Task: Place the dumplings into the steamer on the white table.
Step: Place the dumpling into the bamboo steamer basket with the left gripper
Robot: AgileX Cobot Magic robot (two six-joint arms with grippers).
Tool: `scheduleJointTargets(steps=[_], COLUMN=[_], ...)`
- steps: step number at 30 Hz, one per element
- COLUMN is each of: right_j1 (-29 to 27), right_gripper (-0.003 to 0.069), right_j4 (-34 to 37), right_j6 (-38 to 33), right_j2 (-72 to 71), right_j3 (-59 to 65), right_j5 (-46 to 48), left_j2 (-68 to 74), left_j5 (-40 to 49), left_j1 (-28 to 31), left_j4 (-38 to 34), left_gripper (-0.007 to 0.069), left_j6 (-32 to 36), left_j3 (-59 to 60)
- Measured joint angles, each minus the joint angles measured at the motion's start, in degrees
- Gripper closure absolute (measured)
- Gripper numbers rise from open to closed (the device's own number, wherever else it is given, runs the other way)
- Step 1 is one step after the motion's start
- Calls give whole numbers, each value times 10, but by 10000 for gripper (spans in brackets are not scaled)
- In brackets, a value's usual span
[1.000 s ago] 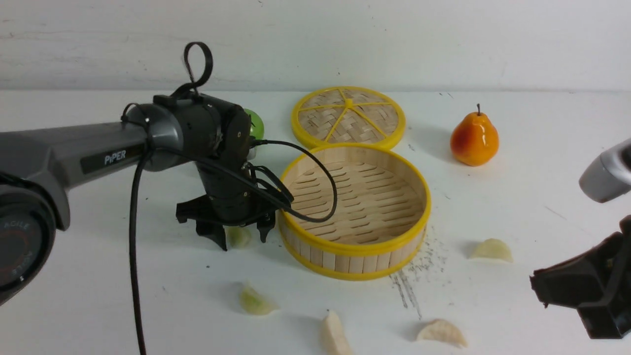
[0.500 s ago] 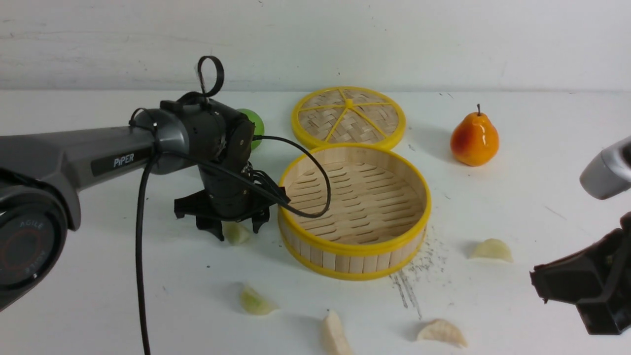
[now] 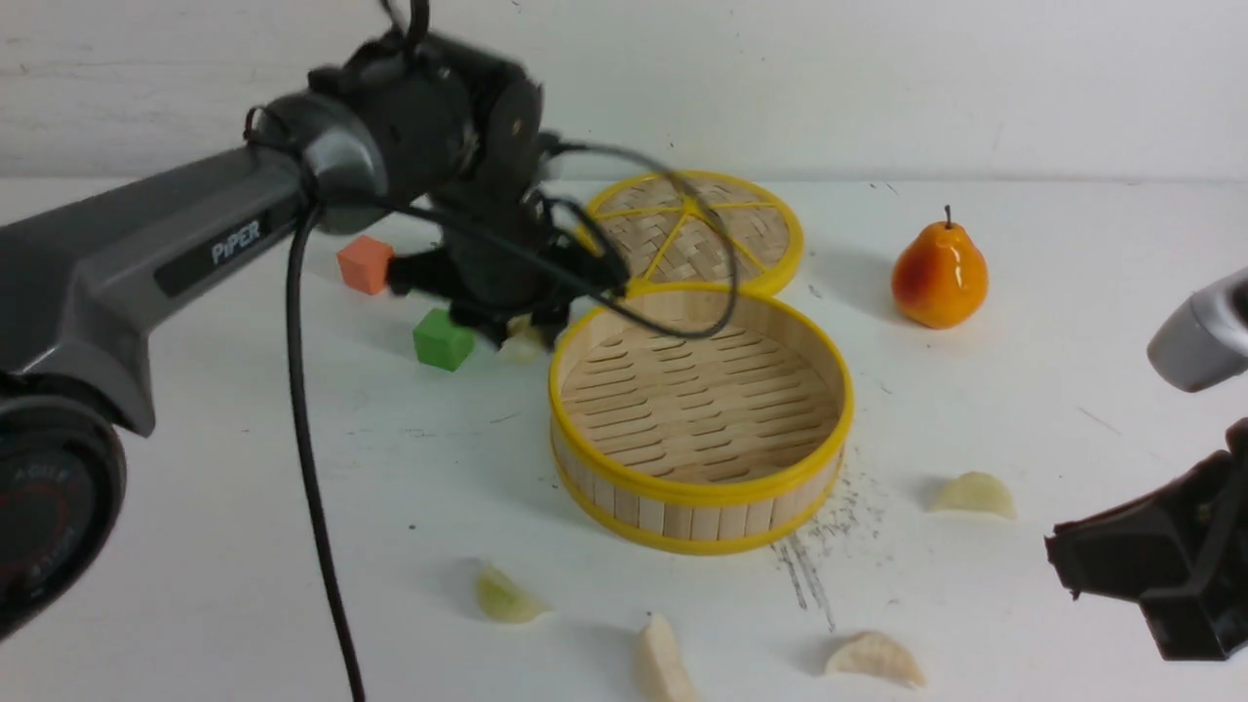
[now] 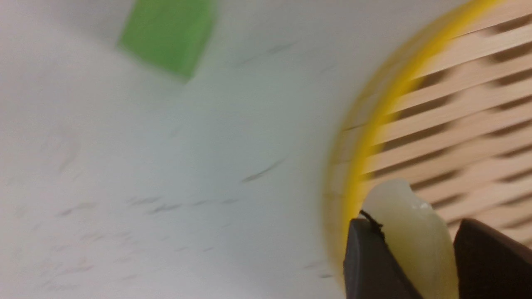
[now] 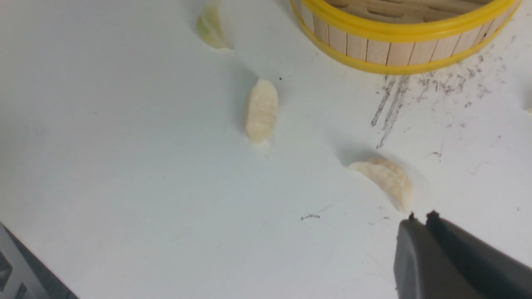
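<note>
Front: "PiPER" legible on left arm (image 3: 237, 242); base lettering too blurred to read. Left end effector (image 3: 522, 336), half hidden by cables, pinching a dumpling (image 3: 524, 346) at 10 o'clock rim of steamer (image 3: 700, 492). Four loose dumplings (image 3: 972, 494) on bench (image 3: 244, 507), 4 to 8 o'clock of it.
Left wrist: background motion-blurred, fingers and held dumpling sharp.
Right wrist: right end effector (image 5: 420, 216) pressed together, tips only in frame.

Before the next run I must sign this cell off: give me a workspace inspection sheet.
Surface: white table, scuffed, grey scratches beside the steamer.
Job's things: steamer empty; one held dumpling near its rim; four loose dumplings on the table.
Clutter: lid, pear, orange cube, green cube.
Grippers: left gripper shut on the held dumpling; right gripper shut, empty.
Cables: black cable loops over the steamer's far rim.
Surroundings: white wall; nothing else seen.
</note>
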Motion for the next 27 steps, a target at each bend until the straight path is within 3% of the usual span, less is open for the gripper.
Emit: scheduleJointTargets(steps=[9, 22, 24, 27], right_j1=[0, 0, 0, 0], right_gripper=[625, 618, 617, 617], right_j4=[2, -36, -41, -44], right_j6=[18, 46, 48, 48], right_j2=[-59, -146, -146, -146], right_j3=[0, 0, 0, 0], right_j5=[19, 55, 56, 56], left_j2=[97, 213, 224, 227], left_j5=[-10, -124, -132, -134], left_j1=[-101, -103, -103, -103], left_j4=[-25, 27, 32, 39], left_gripper=[374, 377, 365, 274], left_j6=[17, -39, -39, -40], left_j3=[-165, -176, -176, -180])
